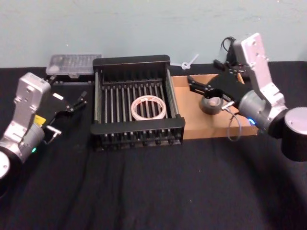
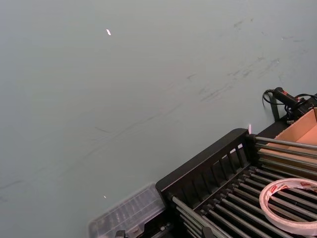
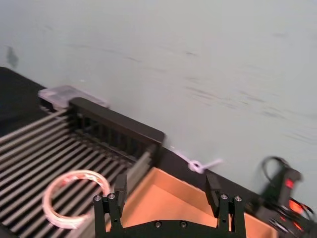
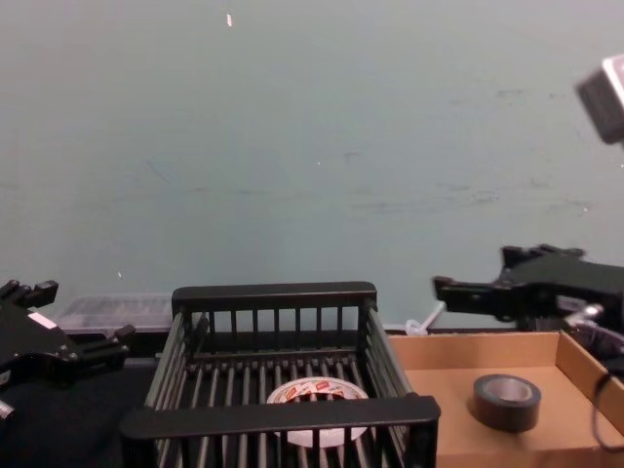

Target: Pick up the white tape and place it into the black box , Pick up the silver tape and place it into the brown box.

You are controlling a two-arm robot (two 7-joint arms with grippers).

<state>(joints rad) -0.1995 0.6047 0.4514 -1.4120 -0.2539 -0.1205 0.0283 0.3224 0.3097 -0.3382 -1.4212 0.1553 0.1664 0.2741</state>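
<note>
- Silver tape [image 1: 212,104] lies flat, hole up, on the floor of the brown box [image 1: 192,122]; chest view shows it resting there, apart from the walls.
- Right tool [image 1: 204,88] sits above that roll and a little toward the wall; fingers spread, nothing between them. In the chest view the tool [image 4: 468,292] is clearly higher than the roll [image 4: 507,401], not touching it.
- Key relation: roll is below and slightly nearer the robot than the right tool's fingertips, so I judge the move due is a retreat to the right and down, clear of the roll, not a grasp.
- White tape [image 1: 148,107] lies flat on the slatted floor of the black box [image 1: 132,61], about mid-crate.
- Left tool [image 1: 76,103] is over the bench just left of the black box, fingers parted, empty, idle.
- Both tapes look placed; task reads near done.
- Clear plastic case [image 1: 72,64] sits behind, by the wall.
</note>
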